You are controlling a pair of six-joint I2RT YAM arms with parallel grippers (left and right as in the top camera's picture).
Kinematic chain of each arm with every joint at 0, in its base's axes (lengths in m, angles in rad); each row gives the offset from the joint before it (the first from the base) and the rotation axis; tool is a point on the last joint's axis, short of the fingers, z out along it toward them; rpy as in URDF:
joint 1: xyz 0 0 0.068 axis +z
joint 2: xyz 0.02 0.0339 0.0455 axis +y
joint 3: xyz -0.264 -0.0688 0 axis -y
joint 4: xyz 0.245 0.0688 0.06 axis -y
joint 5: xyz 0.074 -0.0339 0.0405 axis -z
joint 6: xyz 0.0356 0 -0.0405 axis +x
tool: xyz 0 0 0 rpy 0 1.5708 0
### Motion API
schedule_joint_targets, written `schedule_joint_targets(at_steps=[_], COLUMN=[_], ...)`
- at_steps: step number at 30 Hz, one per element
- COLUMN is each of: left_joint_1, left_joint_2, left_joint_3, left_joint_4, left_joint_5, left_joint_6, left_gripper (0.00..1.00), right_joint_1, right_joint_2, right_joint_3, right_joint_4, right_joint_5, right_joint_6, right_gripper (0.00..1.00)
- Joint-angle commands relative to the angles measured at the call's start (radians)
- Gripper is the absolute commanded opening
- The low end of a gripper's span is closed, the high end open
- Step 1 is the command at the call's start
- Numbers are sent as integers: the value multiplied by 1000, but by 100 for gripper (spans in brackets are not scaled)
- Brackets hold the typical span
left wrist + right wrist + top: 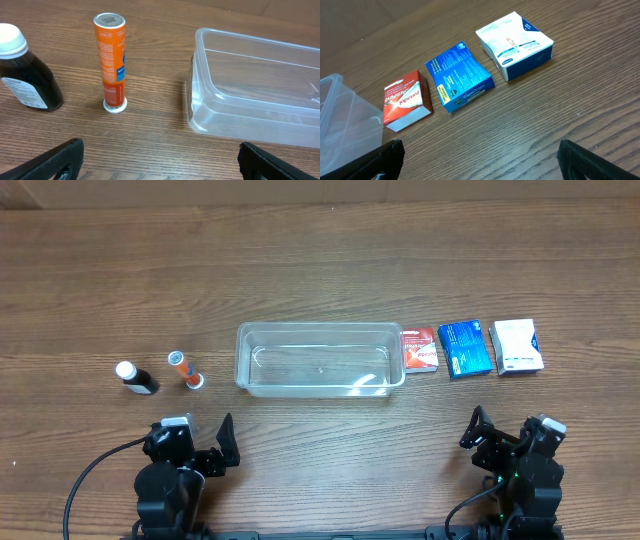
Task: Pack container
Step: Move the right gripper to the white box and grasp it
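Observation:
The clear plastic container (320,360) stands empty at the table's middle; it also shows in the left wrist view (255,90) and at the left edge of the right wrist view (340,115). Left of it stand an orange tube (185,369) (112,60) and a dark bottle with a white cap (135,377) (25,75). Right of it lie a red box (420,348) (405,100), a blue box (466,347) (460,76) and a white box (518,346) (515,44). My left gripper (205,438) (160,162) is open and empty near the front edge. My right gripper (500,432) (480,160) is open and empty at the front right.
The wooden table (320,260) stretches bare behind the row of items. A black cable (90,475) loops at the front left beside the left arm.

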Motion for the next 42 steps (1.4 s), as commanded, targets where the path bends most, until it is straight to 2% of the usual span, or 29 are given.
schedule_joint_targets(at_steps=[1, 25, 31, 35, 38, 42], left_joint_1=[-6, -6, -6, -6, -6, -6], left_joint_2=[-13, -13, -13, -13, -13, -13], left_joint_3=[-5, -5, -5, -5, -5, -5], left_joint_4=[4, 4, 4, 4, 4, 4], left_joint_5=[-11, -11, -11, -11, -11, -11], left_joint_6=[26, 26, 26, 26, 26, 26], left_gripper=[100, 100, 100, 100, 100, 100], right_joint_1=[-1, -1, -1, -1, -1, -1], right_joint_2=[-12, -12, -12, -12, 11, 260], right_joint_3=[-18, -18, -18, -12, 80, 368], right_joint_4=[0, 0, 39, 128, 203, 146], right_joint_5=[3, 2, -86, -251, -324, -317], right_joint_6=[-2, -2, 13, 12, 5, -34], right_gripper=[100, 100, 100, 100, 100, 100])
